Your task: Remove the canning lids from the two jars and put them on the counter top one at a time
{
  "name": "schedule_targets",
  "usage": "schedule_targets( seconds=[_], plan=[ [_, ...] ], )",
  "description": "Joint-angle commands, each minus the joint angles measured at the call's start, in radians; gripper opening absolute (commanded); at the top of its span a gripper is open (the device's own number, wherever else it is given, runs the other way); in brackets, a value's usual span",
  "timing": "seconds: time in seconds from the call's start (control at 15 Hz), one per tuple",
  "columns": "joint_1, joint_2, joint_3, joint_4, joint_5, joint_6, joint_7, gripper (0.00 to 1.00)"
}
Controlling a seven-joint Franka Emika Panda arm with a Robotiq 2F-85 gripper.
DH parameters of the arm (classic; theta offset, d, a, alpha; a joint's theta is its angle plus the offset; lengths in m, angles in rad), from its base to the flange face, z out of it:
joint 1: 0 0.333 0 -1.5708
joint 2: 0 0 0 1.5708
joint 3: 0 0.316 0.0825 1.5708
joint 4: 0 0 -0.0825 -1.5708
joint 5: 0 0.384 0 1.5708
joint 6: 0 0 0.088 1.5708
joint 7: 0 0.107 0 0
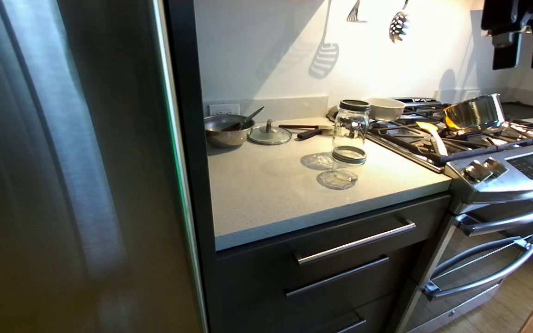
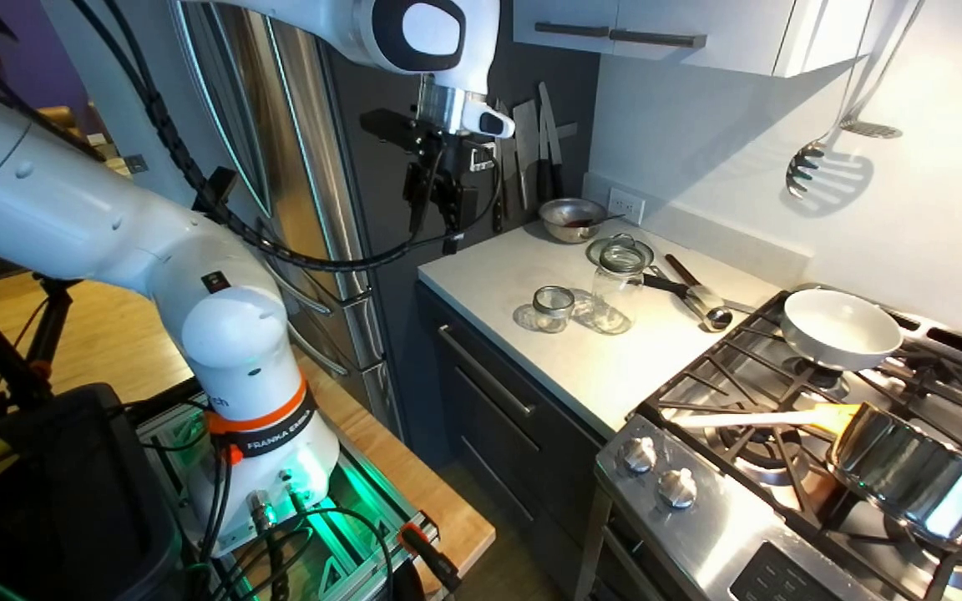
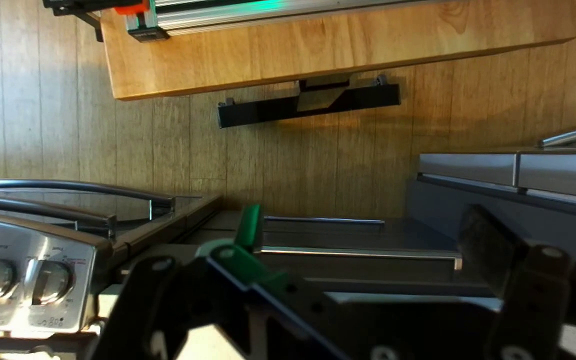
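We see the steel refrigerator (image 2: 311, 100) beside the gripper (image 3: 368, 234) in an exterior view. At the other end of the counter top (image 1: 266, 199), well apart from the gripper, we find the gas stove (image 2: 723, 517). The white arm (image 2: 126, 225) bears the gripper, which hangs downward at its end. The counter top itself lies lower than the gripper. In the wrist view we look past the gripper at the dark drawers (image 3: 323, 235), which show through the gap between its jaws: they stand spread wide apart. On the stove, well away from the gripper, we see the steel pan (image 2: 924, 476), tilted, and the white bowl (image 2: 827, 352). Beyond the gripper, at the back of the counter top, we see the steel bowl (image 1: 232, 138) with the pan lid (image 1: 270, 135) just beside it. Apart from the gripper, the taller glass jar (image 1: 350, 127) and the shorter glass jar (image 1: 347, 171) stand upright on the counter top. We see one canning lid (image 1: 354, 108) around the mouth of the taller glass jar and another canning lid (image 1: 350, 160) around that of the shorter, both away from the gripper.
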Motion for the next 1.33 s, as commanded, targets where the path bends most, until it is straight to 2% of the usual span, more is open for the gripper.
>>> schedule_targets(
  seconds=[0.0, 0.27, 0.4, 0.53, 0.6, 0.67, 0.87, 1.2, 1.27],
  plan=[
    [-0.046, 0.030, -0.001, 0.003, -0.124, 0.067, 0.035, 1.00],
    [-0.138, 0.073, -0.059, -0.005, -0.283, 0.379, 0.075, 1.00],
    [-0.175, 0.121, -0.090, 0.009, -0.300, 0.501, 0.092, 1.00],
    [-0.200, 0.180, -0.118, 0.039, -0.278, 0.570, 0.091, 1.00],
    [-0.207, 0.214, -0.129, 0.060, -0.258, 0.584, 0.092, 1.00],
    [-0.199, 0.138, -0.106, 0.017, -0.270, 0.550, 0.071, 1.00],
    [-0.209, 0.195, -0.124, 0.050, -0.269, 0.572, 0.075, 1.00],
    [-0.209, 0.207, -0.124, 0.058, -0.269, 0.572, 0.082, 1.00],
    [-0.218, 0.236, -0.126, 0.074, -0.255, 0.576, 0.122, 1.00]
  ],
)
